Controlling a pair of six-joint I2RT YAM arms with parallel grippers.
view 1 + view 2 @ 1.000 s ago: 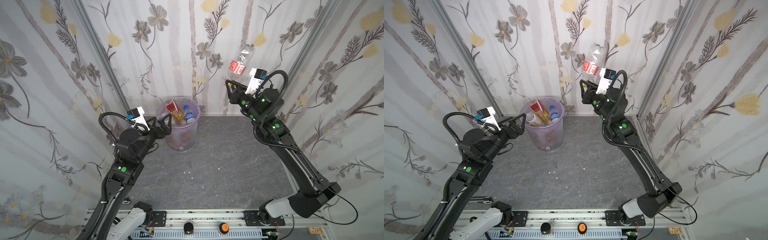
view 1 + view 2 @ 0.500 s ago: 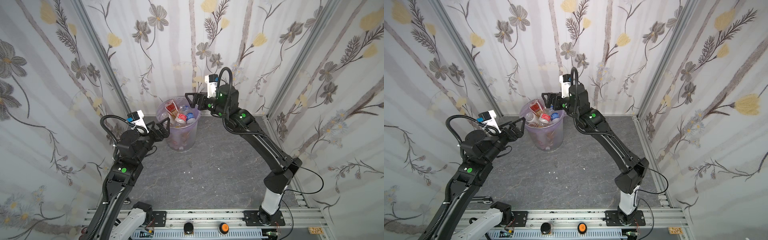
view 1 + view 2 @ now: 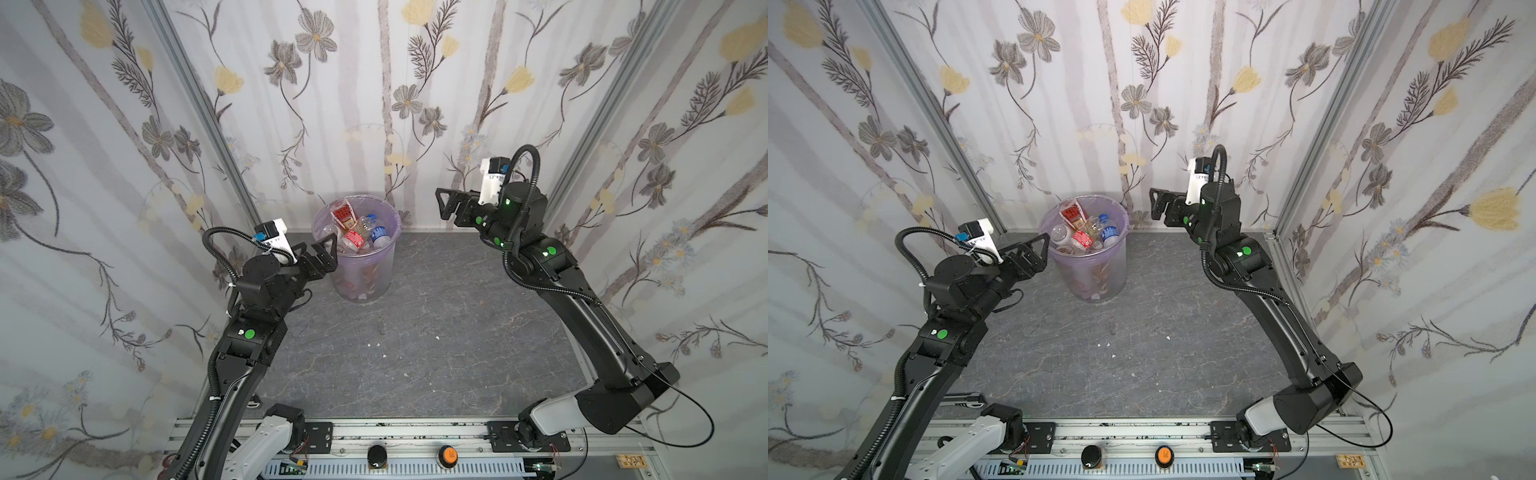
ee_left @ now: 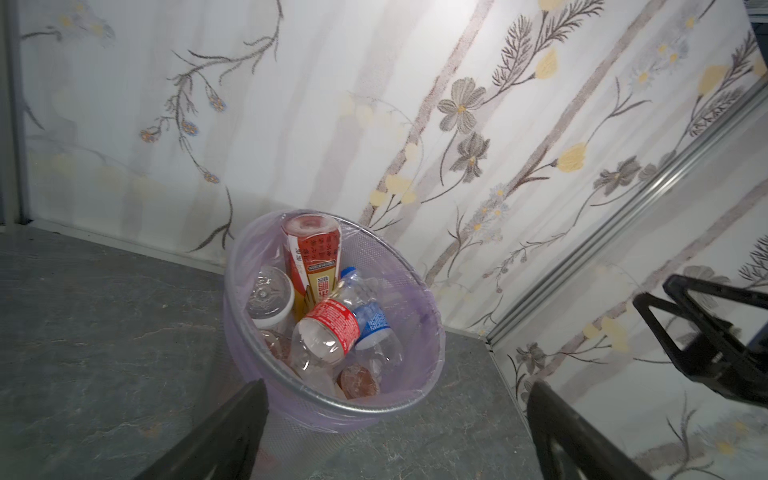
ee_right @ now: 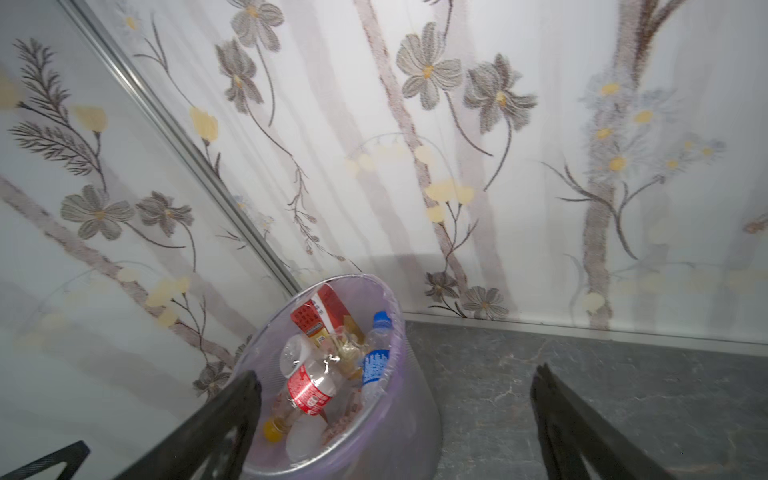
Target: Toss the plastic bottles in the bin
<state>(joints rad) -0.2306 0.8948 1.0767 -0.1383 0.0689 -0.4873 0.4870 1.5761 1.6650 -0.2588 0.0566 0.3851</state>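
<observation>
Sitting heaped in the bin point(image 3: 368, 286) at the tabletop's point(image 3: 415, 340) far edge, left of centre, the bottles point(image 3: 353, 235) all look binned; none shows elsewhere in any view. The left gripper point(image 3: 328, 250), just beside the rim, and the right gripper point(image 3: 441, 204), well right of it, both gape wide and empty, so nothing seems left.

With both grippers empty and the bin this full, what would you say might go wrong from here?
1. The left gripper hangs open close by the near side of the bin; a forward move may nudge or tip the bin.
2. The red-and-gold bottle leans just inside the rim among the others, so a bump might spill it back out.
</observation>
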